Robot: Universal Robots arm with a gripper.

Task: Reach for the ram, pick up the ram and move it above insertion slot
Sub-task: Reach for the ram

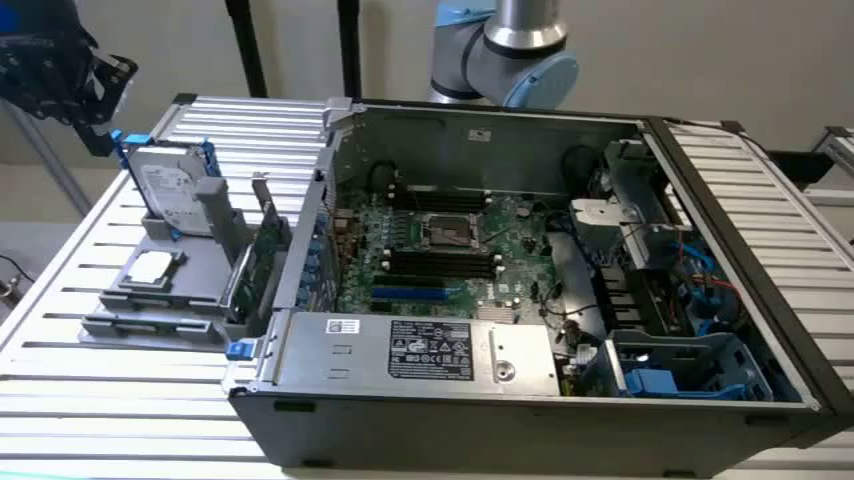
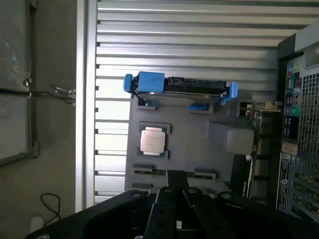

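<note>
**Ram still in its holder, lift and carry not yet done**

On the exterior view's left, one grey holder (image 2: 192,149) sits on the slatted tabletop (image 1: 54,300). It carries one hard drive (image 1: 171,190) in a blue carrier, one CPU (image 1: 154,265) and one ram (image 2: 149,172). The ram lies on edge in the holder's slot next to the CPU. One green expansion card (image 1: 267,255) stands at the holder's edge nearest the computer.

To the right is one open computer case (image 1: 467,125). Inside are its motherboard (image 1: 521,225) and a bank of black memory slots (image 1: 434,263), set too close together to count.

In the wrist view the hand (image 2: 176,174) lines up with the middle of the ram and covers that part of it. The hand does not touch the stick, and it is closed.

As I judge it, the reach is at most well along. The ram is not lifted, so picking it up and moving it above the insertion slot are both left to do.
</note>
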